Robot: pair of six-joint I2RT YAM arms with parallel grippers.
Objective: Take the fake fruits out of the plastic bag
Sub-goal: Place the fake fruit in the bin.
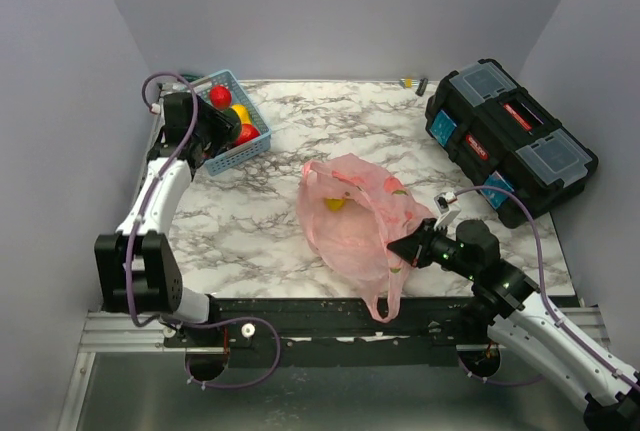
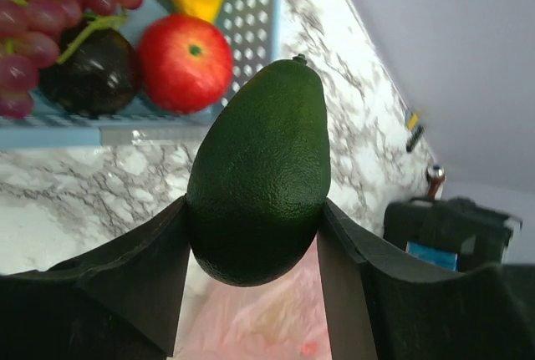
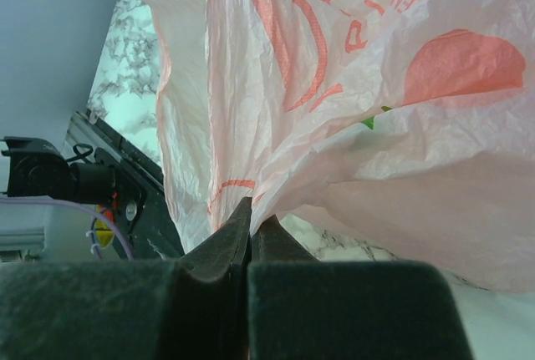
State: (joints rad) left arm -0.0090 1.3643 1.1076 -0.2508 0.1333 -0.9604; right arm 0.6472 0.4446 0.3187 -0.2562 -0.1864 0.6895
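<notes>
Near edge: right gripper (image 1: 408, 248) pinched shut on a fold of the pink plastic bag (image 1: 350, 213). The bag lies mid-table, one yellow fruit (image 1: 335, 204) showing through the film.

Far left: left gripper (image 2: 255, 210) clamped on a dark green avocado-shaped fruit (image 2: 261, 168), at the edge of the blue basket (image 2: 84, 130), which holds a red apple (image 2: 185, 63) and grapes (image 2: 33, 9).

Step looks like drop-off. Next: carry over the basket, release, return for the yellow one.
</notes>
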